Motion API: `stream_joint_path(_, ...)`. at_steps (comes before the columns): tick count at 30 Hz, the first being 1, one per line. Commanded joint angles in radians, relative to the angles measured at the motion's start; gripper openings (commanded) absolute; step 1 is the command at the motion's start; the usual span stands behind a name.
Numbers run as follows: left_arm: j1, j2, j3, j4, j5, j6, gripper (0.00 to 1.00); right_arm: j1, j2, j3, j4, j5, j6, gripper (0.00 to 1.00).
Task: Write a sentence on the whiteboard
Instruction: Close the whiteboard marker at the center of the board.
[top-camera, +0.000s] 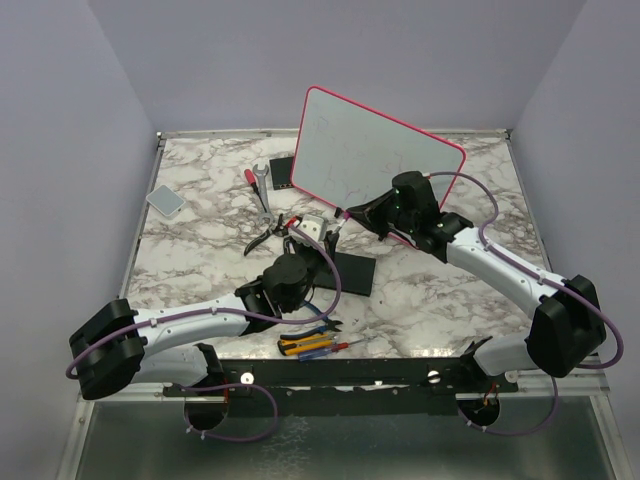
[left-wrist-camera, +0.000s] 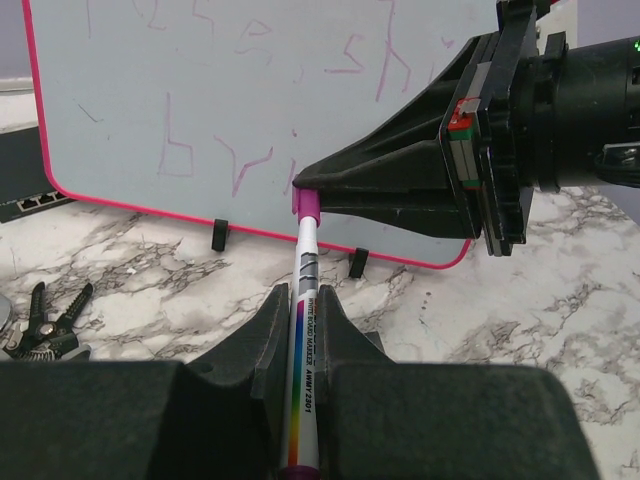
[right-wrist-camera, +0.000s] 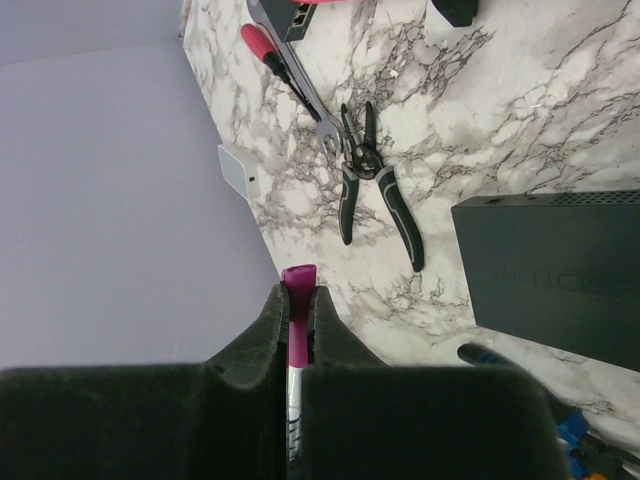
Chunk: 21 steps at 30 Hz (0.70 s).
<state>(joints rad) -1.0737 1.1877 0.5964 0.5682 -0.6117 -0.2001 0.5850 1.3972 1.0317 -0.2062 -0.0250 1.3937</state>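
The whiteboard stands tilted at the back of the table; its pink frame and black feet fill the left wrist view. The sentence is faint pinkish lettering in two lines across it. My left gripper is shut on the white barrel of a whiteboard marker. My right gripper is shut on the marker's pink cap, which also shows in the left wrist view. Both grippers hold the same marker just in front of the board's lower edge.
A flat black slab lies below the grippers. Black pliers, a wrench and a red screwdriver lie to the left. A small grey pad sits at far left. Several screwdrivers lie at the front edge.
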Motion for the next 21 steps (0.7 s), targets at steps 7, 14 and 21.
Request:
stream_joint_path(7,0.01,0.002,-0.021,0.034,-0.035,0.007,0.0,0.007,-0.012,-0.012,0.004,-0.042,-0.016,0.0)
stream_joint_path(14,0.01,0.021,-0.055,0.105,-0.059,0.033,0.0,0.008,-0.015,-0.017,0.009,-0.073,0.002,0.0)
stream_joint_path(21,0.012,0.072,-0.088,0.233,-0.073,0.08,0.0,0.024,-0.014,-0.018,0.012,-0.081,0.028,0.0)
